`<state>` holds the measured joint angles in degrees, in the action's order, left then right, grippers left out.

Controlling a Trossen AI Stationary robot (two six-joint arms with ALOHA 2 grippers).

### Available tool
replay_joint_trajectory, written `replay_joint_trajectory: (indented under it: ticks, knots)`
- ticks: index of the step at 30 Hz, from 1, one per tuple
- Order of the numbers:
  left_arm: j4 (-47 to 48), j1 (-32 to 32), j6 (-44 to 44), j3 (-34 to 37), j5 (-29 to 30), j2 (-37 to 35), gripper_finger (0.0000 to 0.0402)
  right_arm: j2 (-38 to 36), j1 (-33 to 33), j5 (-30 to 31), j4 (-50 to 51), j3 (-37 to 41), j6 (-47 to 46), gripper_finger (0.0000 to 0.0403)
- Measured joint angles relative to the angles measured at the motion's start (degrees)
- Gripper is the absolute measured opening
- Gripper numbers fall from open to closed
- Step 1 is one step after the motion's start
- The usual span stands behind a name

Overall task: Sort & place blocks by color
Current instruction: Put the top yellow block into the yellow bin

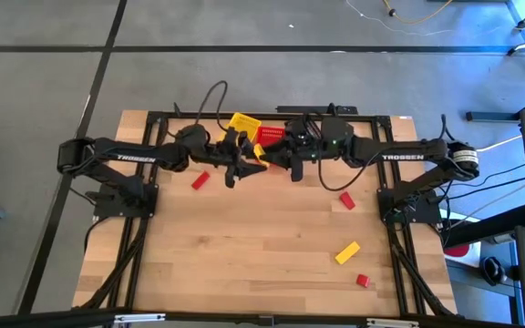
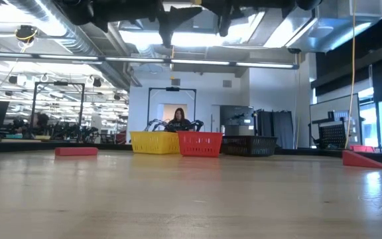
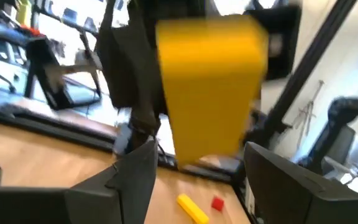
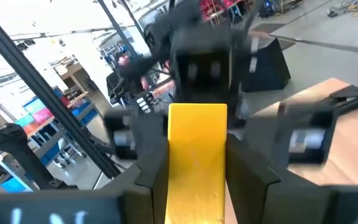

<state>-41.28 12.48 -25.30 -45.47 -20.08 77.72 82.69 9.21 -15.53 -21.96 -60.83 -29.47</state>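
Both arms meet in mid-air over the table's far middle, in front of the baskets. My right gripper [image 4: 197,155] [image 1: 293,166] is shut on a yellow block [image 4: 197,143]. My left gripper [image 3: 197,155] [image 1: 247,167] faces it, open. Its fingers stand on either side of the same yellow block's [image 3: 209,87] other end; whether they touch it is blurred. On the table lie three red blocks [image 1: 200,180] [image 1: 346,200] [image 1: 362,281] and a yellow bar [image 1: 347,252]. No teal block is in view. My right gripper pinches the yellow block between its two fingers [image 4: 157,168], gripping the block's long sides [image 4: 174,155]. The fingers lie along it, coming level from the table's right. The block is lifted clear of the table, its free end [image 4: 197,115] pointing at my left gripper.
The yellow basket [image 1: 242,123] [image 2: 154,142], red basket [image 1: 272,134] [image 2: 199,143] and black basket [image 2: 249,145] stand in a row at the table's far edge, behind the grippers. Dark frame rails run along the table's sides. A person sits in the room beyond.
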Motion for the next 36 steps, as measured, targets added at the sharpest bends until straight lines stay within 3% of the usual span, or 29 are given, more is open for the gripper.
replay_joint_trajectory:
  ticks: [11, 22, 28, 36]
  knots:
    - [-0.6, 0.7, -0.3, 0.0, 1.2, -0.6, 0.0227, 0.1, -0.1, -0.1, 0.3, 0.0, 0.0, 0.0119]
    - [-1.1, 0.7, -1.4, 0.0, 1.6, -0.7, 0.0122, 0.0, 0.0, 0.2, 0.4, 0.0, 0.2, 0.0119]
    - [0.3, 1.7, -1.4, 0.0, 0.6, -0.7, 0.0119, 0.1, 0.0, 0.5, 0.7, 0.0, 0.2, 0.0122]
    - [14.0, 6.8, 1.7, -0.1, -0.4, -5.8, 0.0119, -5.7, 2.3, 1.7, 10.0, 0.0, 4.3, 0.031]
